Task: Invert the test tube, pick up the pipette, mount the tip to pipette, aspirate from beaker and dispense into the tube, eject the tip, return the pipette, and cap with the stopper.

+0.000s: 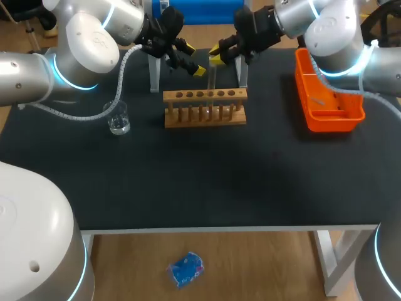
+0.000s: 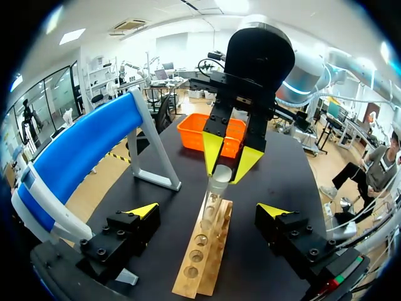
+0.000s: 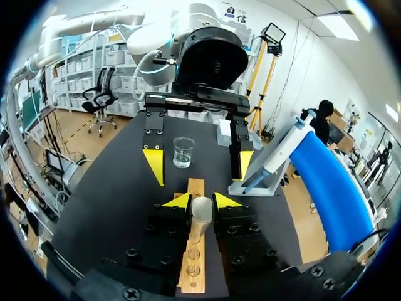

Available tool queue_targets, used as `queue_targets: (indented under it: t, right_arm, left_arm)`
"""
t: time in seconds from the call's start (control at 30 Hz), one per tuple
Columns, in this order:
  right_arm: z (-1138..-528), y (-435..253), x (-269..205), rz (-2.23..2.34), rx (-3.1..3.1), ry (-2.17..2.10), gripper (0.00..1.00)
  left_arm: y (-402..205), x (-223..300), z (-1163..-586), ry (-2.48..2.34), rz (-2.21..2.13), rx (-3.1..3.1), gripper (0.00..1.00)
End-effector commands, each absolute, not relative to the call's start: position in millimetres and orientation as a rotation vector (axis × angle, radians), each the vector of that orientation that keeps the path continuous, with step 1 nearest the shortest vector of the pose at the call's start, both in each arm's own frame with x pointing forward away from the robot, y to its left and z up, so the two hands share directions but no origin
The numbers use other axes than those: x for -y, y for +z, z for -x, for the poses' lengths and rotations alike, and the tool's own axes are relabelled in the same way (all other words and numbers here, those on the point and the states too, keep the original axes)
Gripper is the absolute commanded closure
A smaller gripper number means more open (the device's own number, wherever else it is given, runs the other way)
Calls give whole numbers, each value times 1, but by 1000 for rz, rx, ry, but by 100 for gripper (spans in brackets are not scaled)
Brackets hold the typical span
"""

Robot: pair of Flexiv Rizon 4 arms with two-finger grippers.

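Note:
A clear test tube stands upright over the wooden rack, its lower end down at the rack's holes. My right gripper is shut on the tube's upper end, one yellow tip on either side. My left gripper hangs open just left of the tube, facing the right gripper; the tube is ahead of it, between its spread tips. The beaker with clear liquid stands left of the rack. The pipette rests on the blue stand behind the rack.
An orange tray sits at the right side of the table, with small items inside. The stand's grey legs rise just behind the rack. The dark table front holds nothing.

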State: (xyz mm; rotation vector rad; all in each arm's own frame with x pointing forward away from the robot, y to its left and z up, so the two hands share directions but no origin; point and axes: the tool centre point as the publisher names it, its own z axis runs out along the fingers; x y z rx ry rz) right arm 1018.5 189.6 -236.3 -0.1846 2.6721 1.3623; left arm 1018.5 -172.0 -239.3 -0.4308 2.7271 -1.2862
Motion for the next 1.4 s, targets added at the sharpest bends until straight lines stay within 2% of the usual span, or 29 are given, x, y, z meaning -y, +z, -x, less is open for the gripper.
queue_targets:
  t: [0.03,0.97,1.0,1.03,1.07,1.13,1.4]
  right_arm:
    - [-1019,-247,-188,184,-2679,1362,100]
    - [-1015,-263,-184,139,-2714,1364,100]
    - [-1015,-261,-184,139,-2710,1369,79]
    - [-1015,-260,-184,140,-2708,1371,51]
    - [-1015,-259,-184,143,-2704,1372,17]
    - [-1015,-256,-183,144,-2694,1376,0]
    - [-1011,-245,-180,137,-2661,1419,0]
  left_arm:
    - [-238,172,-1019,-1281,432,-2733,0]
    - [-238,172,-1019,-1281,432,-2733,0]
    - [-238,172,-1019,-1281,432,-2733,0]
    - [-238,172,-1019,-1281,432,-2733,0]
    - [-238,172,-1019,-1281,432,-2733,0]
    - [-238,172,-1019,-1281,432,-2733,0]
    - [-238,172,-1019,-1281,432,-2733,0]
